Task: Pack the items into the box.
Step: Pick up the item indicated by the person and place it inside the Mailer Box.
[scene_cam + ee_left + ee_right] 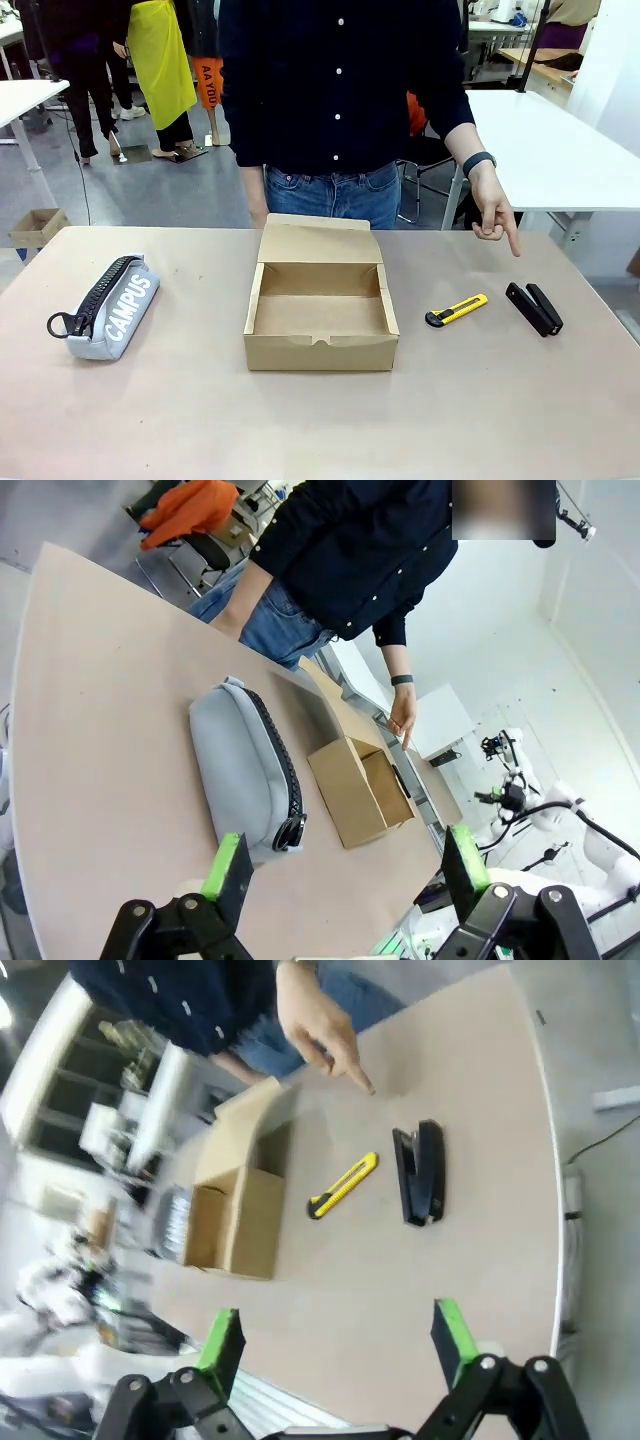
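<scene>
1. Left gripper (345,872) hangs above the table (100,760) with its jaws spread wide and nothing between them. The right gripper (337,1345) is the same: wide apart and empty.
2. Closest thing ahead of the left gripper is the CAMPUS pouch (240,770). It lies lengthways pointing away from the fingers, zipper-pull end nearest. It looks like soft fabric, so I'd guess it's squishy, light and saggy at the ends. I'd pinch across the fat middle of the body rather than the zipper ring.
3. Just past the pouch is the box (360,790), open, flap up on its far side, nothing inside that I can see. Thin cardboard probably scoots if you nudge it, so lower things in from above.
4. Ahead of the right gripper the utility knife (343,1186) lies on a diagonal. It's slim, stiff and probably slick plastic sitting low on the table. Go across its width at mid-length, with the fingertips almost scraping the surface.
5. Just beside the knife, toward the right-hand finger, is the flat black object (420,1172). It has two stiff arms joined at one end. It looks rigid, so grip across the narrow way near the joined end.
6. Farthest out, the person's hand (315,1025) points a finger down at the black thing without touching it.
</scene>
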Action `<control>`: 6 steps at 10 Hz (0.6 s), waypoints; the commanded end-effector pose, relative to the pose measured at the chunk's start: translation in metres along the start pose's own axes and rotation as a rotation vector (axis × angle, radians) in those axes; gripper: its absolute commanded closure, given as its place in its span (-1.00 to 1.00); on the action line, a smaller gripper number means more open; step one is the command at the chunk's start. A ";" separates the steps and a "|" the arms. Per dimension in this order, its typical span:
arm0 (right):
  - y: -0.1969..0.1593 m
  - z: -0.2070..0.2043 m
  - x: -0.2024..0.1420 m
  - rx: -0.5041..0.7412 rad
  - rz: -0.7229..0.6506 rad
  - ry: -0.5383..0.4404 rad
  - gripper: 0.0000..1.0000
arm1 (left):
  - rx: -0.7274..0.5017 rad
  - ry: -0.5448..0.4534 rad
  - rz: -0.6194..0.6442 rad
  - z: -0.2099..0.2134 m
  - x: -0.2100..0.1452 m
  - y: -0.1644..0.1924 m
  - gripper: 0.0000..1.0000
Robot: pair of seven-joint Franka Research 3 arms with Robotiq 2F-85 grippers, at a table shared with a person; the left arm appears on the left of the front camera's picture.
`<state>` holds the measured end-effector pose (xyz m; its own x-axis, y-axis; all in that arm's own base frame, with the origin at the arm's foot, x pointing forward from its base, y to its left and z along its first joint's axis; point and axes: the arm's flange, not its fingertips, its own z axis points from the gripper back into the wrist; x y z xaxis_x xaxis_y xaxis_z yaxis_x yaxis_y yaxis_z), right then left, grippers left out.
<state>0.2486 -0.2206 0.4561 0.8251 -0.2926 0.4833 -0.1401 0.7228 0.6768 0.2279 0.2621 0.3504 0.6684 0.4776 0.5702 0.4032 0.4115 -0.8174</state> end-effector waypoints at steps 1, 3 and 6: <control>0.075 -0.080 -0.002 -0.175 0.242 0.178 -1.00 | -0.015 -0.023 -0.024 0.000 0.000 0.000 -1.00; 0.109 -0.123 -0.018 -0.183 0.471 0.424 -1.00 | -0.015 -0.023 -0.024 0.000 0.000 0.000 -1.00; 0.129 -0.119 0.026 -0.176 0.415 0.378 -1.00 | -0.015 -0.023 -0.024 0.000 0.000 0.000 -1.00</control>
<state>0.3168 -0.0606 0.4901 0.8629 0.2565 0.4355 -0.4265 0.8319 0.3550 0.2276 0.2626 0.3489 0.6683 0.4782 0.5699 0.4036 0.4105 -0.8177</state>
